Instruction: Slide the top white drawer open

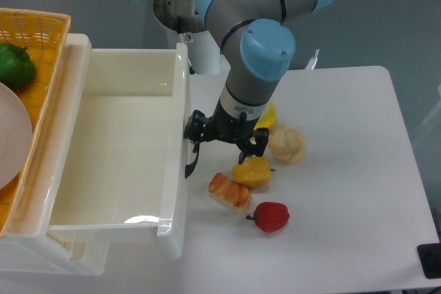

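1. we take the glossy cream-white top drawer (114,149) as our landmark: it stands well out of the white cabinet (76,53), its deep tray open to the camera and bare inside as far as we can see
2. the black arched handle (191,160) sits on the drawer's front wall, on the side facing the table, and our black two-finger gripper (222,131) lies just beside that wall, on its table side
3. one dark finger reaches toward the handle's upper end and seems to touch or hook it; whether the fingers are clamped on the handle or merely caught behind it, we cannot tell
4. the relation that matters: the drawer's sliding axis runs from the cabinet out toward the table, and our gripper is on the outward side of the front wall, so any further pull goes straight away from the cabinet
5. on that outward side, near the gripper, lie a yellow toy pepper (253,171), a striped orange pastry (230,191) and a red toy pepper (270,216); we judge they lie well below the pulling path
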Robot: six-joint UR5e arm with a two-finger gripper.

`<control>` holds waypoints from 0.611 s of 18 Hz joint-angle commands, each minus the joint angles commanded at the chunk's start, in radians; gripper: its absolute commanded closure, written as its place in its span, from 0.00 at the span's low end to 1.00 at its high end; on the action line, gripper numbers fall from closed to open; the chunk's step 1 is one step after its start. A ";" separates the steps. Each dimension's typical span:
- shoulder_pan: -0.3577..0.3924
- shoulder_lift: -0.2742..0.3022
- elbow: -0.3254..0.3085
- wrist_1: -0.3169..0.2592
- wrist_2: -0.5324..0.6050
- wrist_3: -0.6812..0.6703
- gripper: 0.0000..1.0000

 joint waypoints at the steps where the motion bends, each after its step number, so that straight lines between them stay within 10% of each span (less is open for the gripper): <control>1: 0.000 0.002 0.000 -0.006 -0.003 -0.002 0.00; 11: 0.032 0.014 0.006 -0.021 -0.169 -0.080 0.00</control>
